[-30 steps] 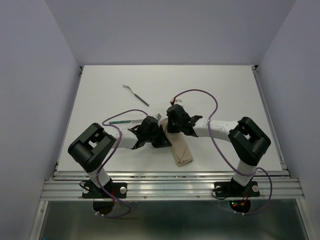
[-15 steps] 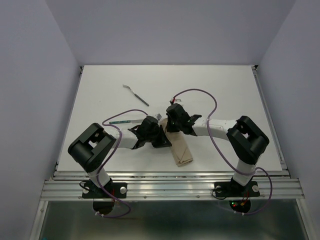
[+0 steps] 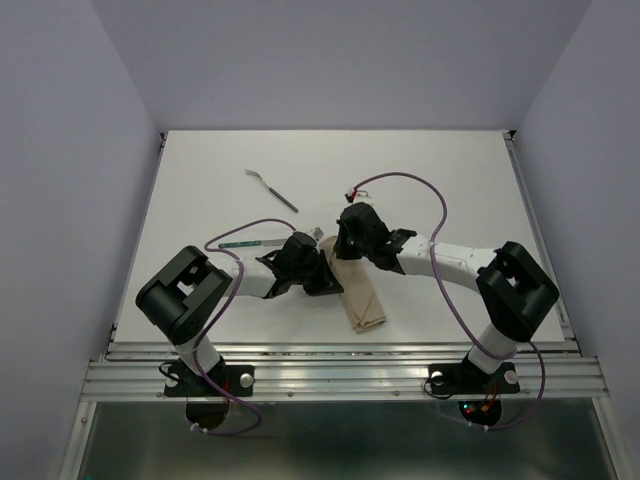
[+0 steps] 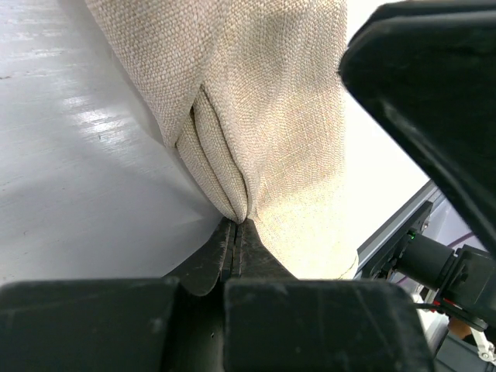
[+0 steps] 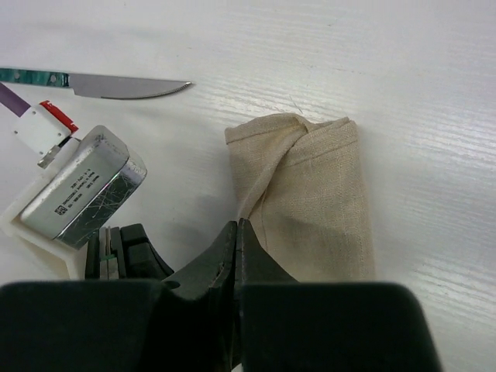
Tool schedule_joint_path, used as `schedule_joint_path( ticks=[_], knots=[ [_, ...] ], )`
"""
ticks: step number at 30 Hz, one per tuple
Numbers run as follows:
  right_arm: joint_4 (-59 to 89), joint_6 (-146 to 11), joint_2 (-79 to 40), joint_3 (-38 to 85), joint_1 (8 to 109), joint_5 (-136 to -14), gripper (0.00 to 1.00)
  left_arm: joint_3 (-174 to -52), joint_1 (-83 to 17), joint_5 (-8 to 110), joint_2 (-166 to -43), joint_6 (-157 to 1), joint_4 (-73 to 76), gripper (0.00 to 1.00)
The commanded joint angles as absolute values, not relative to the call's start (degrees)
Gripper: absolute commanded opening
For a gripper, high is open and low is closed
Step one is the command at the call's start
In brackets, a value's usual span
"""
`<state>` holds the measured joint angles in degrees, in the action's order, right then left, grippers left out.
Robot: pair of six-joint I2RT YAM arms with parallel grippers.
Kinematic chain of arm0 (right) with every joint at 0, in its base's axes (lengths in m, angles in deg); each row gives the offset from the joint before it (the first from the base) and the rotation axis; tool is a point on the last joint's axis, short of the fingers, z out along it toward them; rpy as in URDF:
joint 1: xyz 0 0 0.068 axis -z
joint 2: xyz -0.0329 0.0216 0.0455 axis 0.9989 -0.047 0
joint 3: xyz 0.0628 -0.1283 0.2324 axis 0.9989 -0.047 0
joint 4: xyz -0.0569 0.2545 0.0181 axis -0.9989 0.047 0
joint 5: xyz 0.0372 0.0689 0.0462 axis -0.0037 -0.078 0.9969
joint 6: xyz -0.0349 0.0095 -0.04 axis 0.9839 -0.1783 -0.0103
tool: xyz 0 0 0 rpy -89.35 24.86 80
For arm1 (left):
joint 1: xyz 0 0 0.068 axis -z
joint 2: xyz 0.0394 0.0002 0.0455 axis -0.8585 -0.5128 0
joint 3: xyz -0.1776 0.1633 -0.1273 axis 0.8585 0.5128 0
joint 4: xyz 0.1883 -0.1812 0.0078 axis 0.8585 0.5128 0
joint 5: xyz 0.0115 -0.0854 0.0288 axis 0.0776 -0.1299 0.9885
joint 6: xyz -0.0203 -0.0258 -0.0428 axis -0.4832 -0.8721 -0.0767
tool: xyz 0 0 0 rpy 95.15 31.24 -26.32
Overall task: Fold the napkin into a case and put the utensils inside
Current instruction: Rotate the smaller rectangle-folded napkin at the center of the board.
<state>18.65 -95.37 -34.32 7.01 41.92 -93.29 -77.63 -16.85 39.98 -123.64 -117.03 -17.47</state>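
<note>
Step in hand: the folding. The napkin (image 3: 362,298) lies near the middle of the desk (image 3: 450,180), towards its near edge, between the two arms. It is already gathered into a narrow oblong. Neither utensil is inside it yet.

- The knife (image 5: 116,85) lies bare on the desk just left of the cloth's far end.
- The fork (image 3: 272,189) lies well apart, farther back and to the left.

Left hand (image 4: 235,232): fingers pressed together, with pleats of cloth running straight into the tips. We judge it is pinching a fold at the napkin's edge.

Right hand (image 5: 235,232): fingers pressed together, with the tips low over the cloth's left edge near the far end. We cannot tell whether it grips any fabric or only hovers there.

Next move, as we judge it: the far end looks bunched, not an open mouth. One hand would need to hold a layer up so the pouch gapes, while the other lets go and fetches the knife. There is a risk of dragging the whole fold out of shape when the pinch is pulled.
</note>
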Motion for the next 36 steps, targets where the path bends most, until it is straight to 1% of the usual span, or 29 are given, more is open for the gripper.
schedule_joint_path(
  ticks=[1, 10, 13, 16, 22, 29, 31, 36],
  knots=[
    [16.6, -95.3, -33.1, 5.4, 42.2, -93.7, 0.01, -79.0, -16.5, 40.1, -124.0, -115.4, -15.0, 0.00],
    [11.5, -95.9, -41.4, 6.2, 42.2, -88.9, 0.01, -79.0, -16.4, 40.0, -124.4, -115.3, -15.1, 0.00],
    [10.9, -96.2, -44.2, 7.3, 42.2, -89.5, 0.01, -79.1, -16.4, 39.9, -124.6, -115.2, -15.1, 0.00],
    [10.9, -96.7, -44.0, 6.8, 42.2, -90.0, 0.01, -79.5, -16.5, 39.8, -124.6, -115.1, -15.0, 0.00],
    [11.4, -95.7, -36.2, 4.5, 42.2, -91.9, 0.01, -80.5, -16.6, 40.7, -123.1, -113.6, -13.3, 0.00],
    [16.6, -93.7, -24.1, 1.6, 42.7, -95.8, 0.01, -82.7, -16.9, 41.7, -117.9, -110.9, -9.0, 0.00],
    [18.7, -93.5, -22.3, 1.1, 43.3, -96.4, 0.01, -83.5, -17.0, 41.7, -116.6, -110.2, -7.5, 0.04],
    [21.8, -94.4, -17.8, -1.1, 43.3, -97.3, 0.01, -85.0, -19.2, 42.3, -111.4, -108.2, -3.0, 0.07]
  ],
)
